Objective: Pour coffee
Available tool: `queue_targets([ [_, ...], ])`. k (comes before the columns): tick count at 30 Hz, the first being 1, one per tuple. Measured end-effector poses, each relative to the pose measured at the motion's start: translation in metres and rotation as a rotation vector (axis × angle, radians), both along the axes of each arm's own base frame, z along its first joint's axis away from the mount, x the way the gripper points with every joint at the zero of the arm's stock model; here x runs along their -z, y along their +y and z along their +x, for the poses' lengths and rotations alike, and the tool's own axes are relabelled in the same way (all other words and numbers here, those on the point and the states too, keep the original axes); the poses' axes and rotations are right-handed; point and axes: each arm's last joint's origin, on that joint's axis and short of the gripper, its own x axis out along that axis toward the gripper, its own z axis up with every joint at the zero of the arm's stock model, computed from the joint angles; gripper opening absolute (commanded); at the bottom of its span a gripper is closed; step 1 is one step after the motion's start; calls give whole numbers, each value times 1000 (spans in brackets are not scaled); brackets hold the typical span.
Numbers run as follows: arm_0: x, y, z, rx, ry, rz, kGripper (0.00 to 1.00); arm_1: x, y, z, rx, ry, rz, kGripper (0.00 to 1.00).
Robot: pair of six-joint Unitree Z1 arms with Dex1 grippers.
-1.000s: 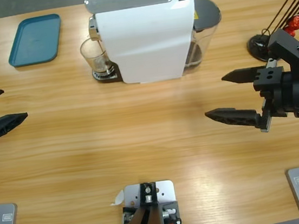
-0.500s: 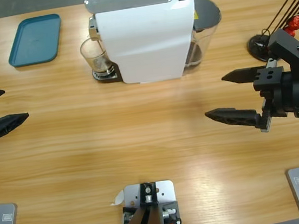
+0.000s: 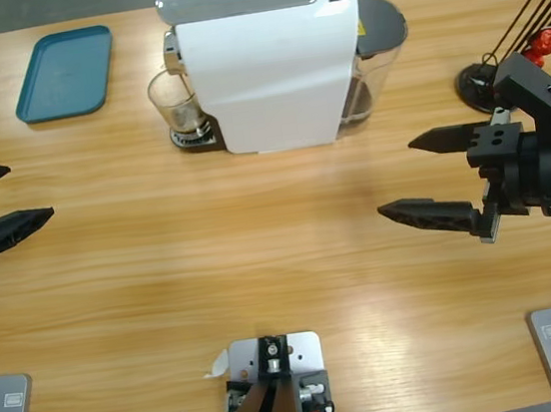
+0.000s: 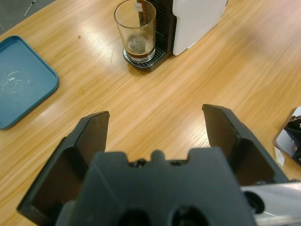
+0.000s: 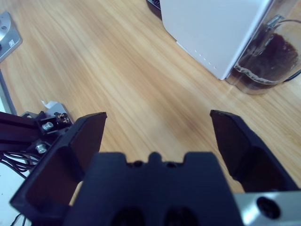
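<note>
Well ahead of the wide-open left tool (image 4: pixel 155 127), coffee (image 4: pixel 139 52) sits in its glass (image 4: pixel 136 28).

— Where did the high camera sit?

— Above the long wooden table (image 3: pixel 262 258), looking straight down, with the white box-shaped coffee machine (image 3: pixel 263 67) near the top edge.

— And the left wrist camera?

— Low over the wood, aimed along its black jaws toward the clear drinking glass (image 4: pixel 135 30) under the machine's spout; the rounded teal tray (image 4: pixel 21 80) lay at its left.

— The right wrist one?

— Close in too, facing the machine's white side (image 5: pixel 214 28). Both wrist views shared the machine with the high one.
</note>
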Motion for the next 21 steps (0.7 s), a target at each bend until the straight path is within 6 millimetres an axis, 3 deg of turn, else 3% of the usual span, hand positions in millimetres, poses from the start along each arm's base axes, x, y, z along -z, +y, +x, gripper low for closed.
queue_targets([
  [21, 1, -1, 2, 0, 10, 7, 858, 0, 0, 0, 0, 0, 0, 1000],
])
